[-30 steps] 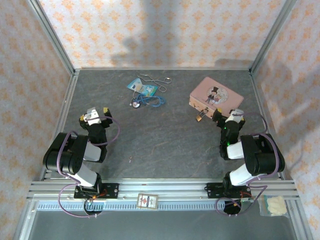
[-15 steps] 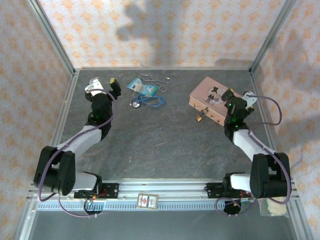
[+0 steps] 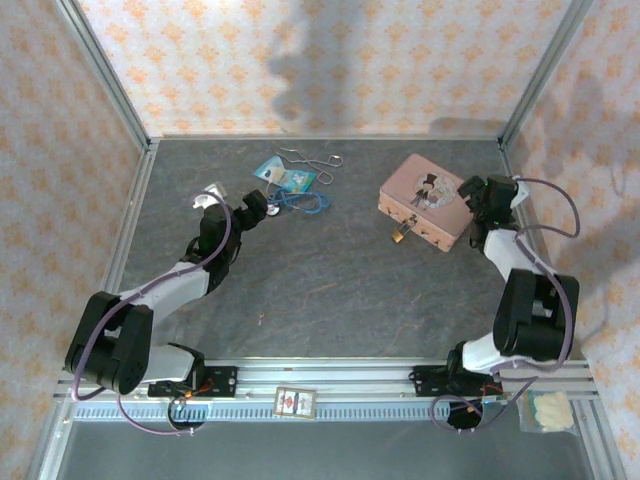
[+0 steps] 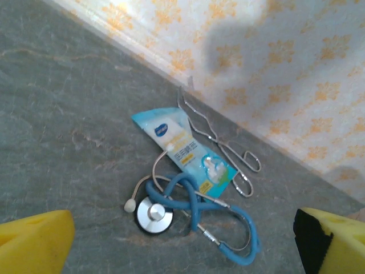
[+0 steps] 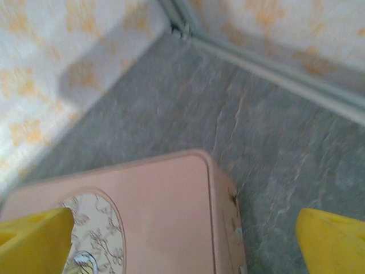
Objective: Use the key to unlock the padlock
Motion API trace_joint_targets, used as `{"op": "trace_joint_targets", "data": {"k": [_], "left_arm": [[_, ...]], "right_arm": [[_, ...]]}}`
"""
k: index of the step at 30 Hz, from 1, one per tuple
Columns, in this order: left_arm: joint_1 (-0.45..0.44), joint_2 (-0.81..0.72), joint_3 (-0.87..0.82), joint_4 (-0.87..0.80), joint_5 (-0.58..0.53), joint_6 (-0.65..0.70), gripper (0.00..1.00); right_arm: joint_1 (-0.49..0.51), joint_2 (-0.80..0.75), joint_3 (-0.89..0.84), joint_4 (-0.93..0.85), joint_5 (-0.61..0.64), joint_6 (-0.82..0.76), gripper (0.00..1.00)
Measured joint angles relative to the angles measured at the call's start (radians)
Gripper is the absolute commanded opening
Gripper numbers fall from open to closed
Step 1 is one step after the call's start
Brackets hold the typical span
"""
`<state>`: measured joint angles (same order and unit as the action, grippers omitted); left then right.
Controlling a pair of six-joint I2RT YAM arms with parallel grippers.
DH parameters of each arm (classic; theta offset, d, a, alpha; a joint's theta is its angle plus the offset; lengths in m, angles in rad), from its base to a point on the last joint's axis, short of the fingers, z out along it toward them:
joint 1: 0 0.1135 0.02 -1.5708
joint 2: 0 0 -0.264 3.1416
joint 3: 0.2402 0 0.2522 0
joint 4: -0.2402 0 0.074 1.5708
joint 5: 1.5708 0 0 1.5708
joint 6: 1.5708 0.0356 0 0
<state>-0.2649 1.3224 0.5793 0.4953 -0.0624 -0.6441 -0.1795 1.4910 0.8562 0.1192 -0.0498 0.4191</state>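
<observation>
Top external: your tiny brass-gold padlock (image 3: 400, 232) hangs on the pink tin box's (image 3: 432, 192) front.
Left gripper (image 3: 235, 200): apart, well left of box.
Right gripper (image 3: 488, 190): apart, beside box.

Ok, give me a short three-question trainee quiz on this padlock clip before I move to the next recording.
1. True or false: the padlock hangs at the pink tin box's side, with no jaws touching it.
2. Which lies nearest the left arm's jaws? A stethoscope, B padlock, C pink tin box.
3. Fill in: the right arm's jaws, above the pink tin box, stand ____.
Key: 1 true; 2 A; 3 open.
</observation>
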Motion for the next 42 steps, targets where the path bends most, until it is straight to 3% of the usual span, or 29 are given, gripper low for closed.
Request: {"op": "trace_joint_targets", "data": {"k": [5,11,20,24,29,35,38,42], "left_arm": [[0.0,0.0,-0.026,-0.001,0.003,-0.014,0.99],[0.0,0.0,-0.032,0.02,0.003,-0.021,0.99],[0.0,0.0,-0.033,0.059,0.011,-0.022,0.99],[0.0,0.0,-0.045,0.067,0.033,-0.025,0.99],[0.0,-0.005,-0.052,0.04,0.082,-0.029,0.99],[-0.005,-0.059,-0.051,-0.121,0.138,-0.037,0.93],[-0.037,-0.11,-0.051,-0.261,0.137,-0.04,0.91],[-0.144,-0.212,-0.052,-0.465,0.095,-0.061,0.88]], "right_arm": [[0.001,0.095,0.012,-0.027,-0.125,-0.044,0.93],[0.013,0.126,0.029,-0.05,-0.211,-0.122,0.77],[0.23,0.172,0.097,-0.089,-0.214,-0.238,0.66],[0.273,0.18,0.11,-0.105,-0.216,-0.268,0.64],[0.274,0.184,0.132,-0.127,-0.206,-0.292,0.69],[0.305,0.149,0.169,-0.204,-0.086,-0.346,0.98],[0.36,0.077,0.171,-0.235,-0.031,-0.342,1.0],[0.441,-0.04,0.168,-0.225,-0.027,-0.294,1.0]]}}
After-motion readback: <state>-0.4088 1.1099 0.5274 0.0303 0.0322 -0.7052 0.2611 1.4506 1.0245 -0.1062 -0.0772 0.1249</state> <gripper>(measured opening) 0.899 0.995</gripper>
